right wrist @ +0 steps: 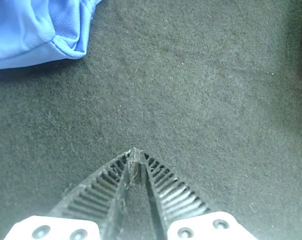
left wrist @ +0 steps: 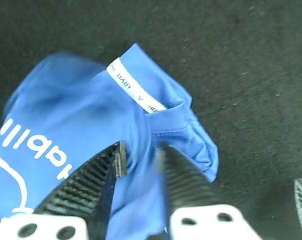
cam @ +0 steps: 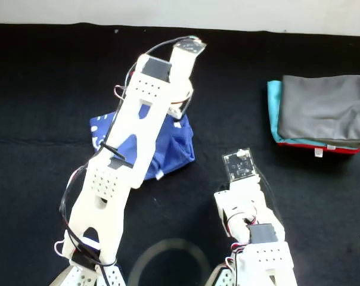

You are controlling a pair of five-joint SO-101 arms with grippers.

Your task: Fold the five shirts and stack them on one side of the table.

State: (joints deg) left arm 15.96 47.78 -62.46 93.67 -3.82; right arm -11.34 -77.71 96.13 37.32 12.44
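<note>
A blue shirt lies crumpled at the middle of the black table, its white neck label showing. My left arm stretches over it. The left gripper hangs partly open above the blue shirt near the collar. My right gripper hovers just above bare cloth, shut with nothing in it, and a corner of the blue shirt lies a short way beyond its tips. The right arm sits near the front edge, to the right of the shirt.
At the right side stands a stack of folded shirts: grey on top, teal under it, red at the bottom. The black table cloth lies bare at the left and between the shirt and the stack.
</note>
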